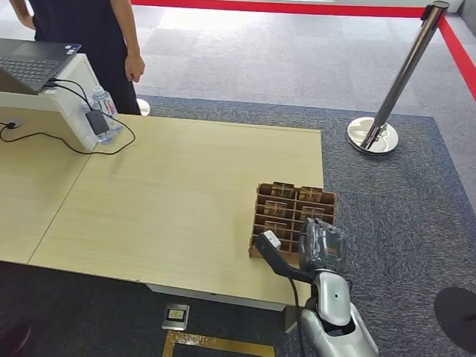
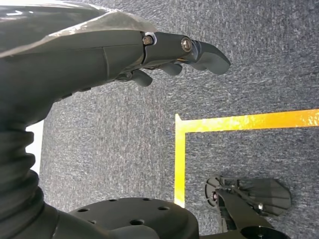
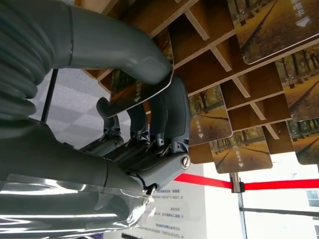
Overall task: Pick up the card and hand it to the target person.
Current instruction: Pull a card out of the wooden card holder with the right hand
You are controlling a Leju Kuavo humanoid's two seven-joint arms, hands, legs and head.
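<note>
At the table's near right corner, head view, right hand sits over the wooden card rack, which touches the table edge; person stands well apart at the far left end. Left wrist view: left hand hangs over carpet, fingers loosely apart, grasping nothing. Right wrist view: thumb and fingers pinch one card just beside its slot, other cards rest in their compartments. Step looks like pick-up; next calls for lifting clear, then carrying toward the person. Card print too small to read.
</note>
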